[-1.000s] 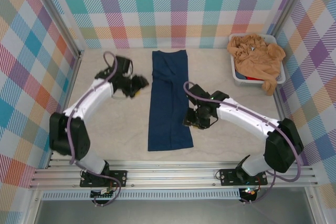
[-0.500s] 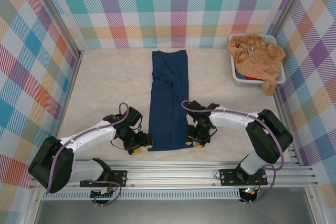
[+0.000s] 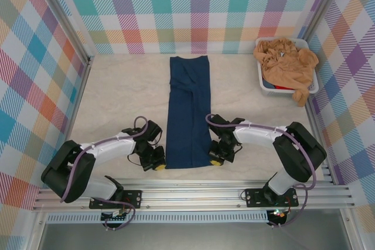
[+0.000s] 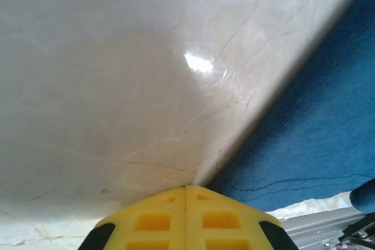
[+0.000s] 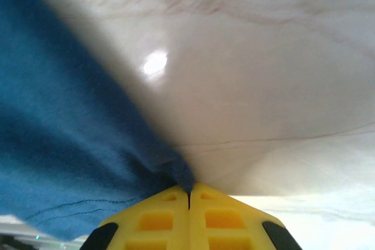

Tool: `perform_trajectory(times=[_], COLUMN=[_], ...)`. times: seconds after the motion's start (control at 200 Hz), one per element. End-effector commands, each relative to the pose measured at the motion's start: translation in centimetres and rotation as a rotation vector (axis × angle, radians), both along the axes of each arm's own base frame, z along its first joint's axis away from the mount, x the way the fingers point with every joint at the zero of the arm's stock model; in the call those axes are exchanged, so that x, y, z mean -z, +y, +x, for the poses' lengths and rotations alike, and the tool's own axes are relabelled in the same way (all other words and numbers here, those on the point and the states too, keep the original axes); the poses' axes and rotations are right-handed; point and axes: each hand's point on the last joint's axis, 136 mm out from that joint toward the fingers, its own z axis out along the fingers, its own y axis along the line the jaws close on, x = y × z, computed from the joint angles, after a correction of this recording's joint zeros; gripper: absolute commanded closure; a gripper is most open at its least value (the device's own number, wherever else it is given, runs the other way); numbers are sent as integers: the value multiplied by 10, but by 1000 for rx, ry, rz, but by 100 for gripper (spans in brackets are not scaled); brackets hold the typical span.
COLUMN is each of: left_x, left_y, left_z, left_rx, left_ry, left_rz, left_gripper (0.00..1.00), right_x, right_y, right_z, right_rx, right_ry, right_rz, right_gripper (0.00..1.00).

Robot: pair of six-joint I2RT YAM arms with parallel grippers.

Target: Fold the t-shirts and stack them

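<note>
Top external view is showing both arms folding low over the pale, stone-look table (image 3: pixel 117 98), elbows swinging outward and wrists turning in toward the near end of the navy t-shirt (image 3: pixel 188 115). That shirt is lying as a long, narrow, flat strip down the middle, running from 12 o'clock to 6 o'clock. The left gripper (image 3: pixel 158 165) is resting at the strip's 7 o'clock corner and the right gripper (image 3: pixel 215 160) at its 5 o'clock corner. In the left wrist view the yellow, waffle-pocketed fingers (image 4: pixel 158 221) are pressing together, with the ribbed blue hem corner touching their tip; whether cloth is caught between them cannot be told. In the right wrist view the yellow fingers (image 5: pixel 225 218) are pinching a puckered corner of the soft knit cloth. The tan t-shirts (image 3: pixel 287 62) are lying crumpled in a heap, spilling over the white tub (image 3: pixel 262 84) at 2 o'clock.
</note>
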Motion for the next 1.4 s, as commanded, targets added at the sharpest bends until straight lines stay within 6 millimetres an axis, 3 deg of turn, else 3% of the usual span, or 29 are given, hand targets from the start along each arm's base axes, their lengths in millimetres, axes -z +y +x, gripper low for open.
perform_trajectory(times=[0.0,0.125,0.275,0.41,0.505,0.6,0.69,0.84,0.975,1.11,1.23,1.395], left_x=[-10,-20,-15,-9,-11,-16,-16,-12,-8,7,9,3], left_y=[-17,-7,1,3,7,8,2,-8,-22,-20,-23,-44], left_z=[24,4,-18,-26,-28,-27,-25,-22,-25,-36,-25,-9], left_rx=[52,74,82,88,96,86,66,70,112,181,161,166], left_ry=[-151,-136,-84,-55,-54,-75,-73,-49,-21,27,-9,-41], left_rz=[-57,-69,-87,-88,-68,-77,-109,-144,-167,-82,-71,-111], left_gripper=[100,100,100,100,65,54,54,55,61,65,72,78], right_x=[-14,-16,7,17,8,1,-5,-15,-9,-2,6,6], right_y=[11,5,-10,-10,-7,-4,-7,-15,-13,-7,-5,-4], right_z=[-14,-39,-60,-54,-42,-35,-33,-33,-37,-36,-41,-46], right_rx=[19,28,49,44,27,20,25,47,71,82,78,81], right_ry=[32,115,190,172,120,94,72,30,46,62,110,134], right_rz=[52,53,-7,-34,-47,-40,-49,-54,-29,-10,-20,-14], right_gripper=[100,100,100,100,98,77,70,67,67,68,69,68])
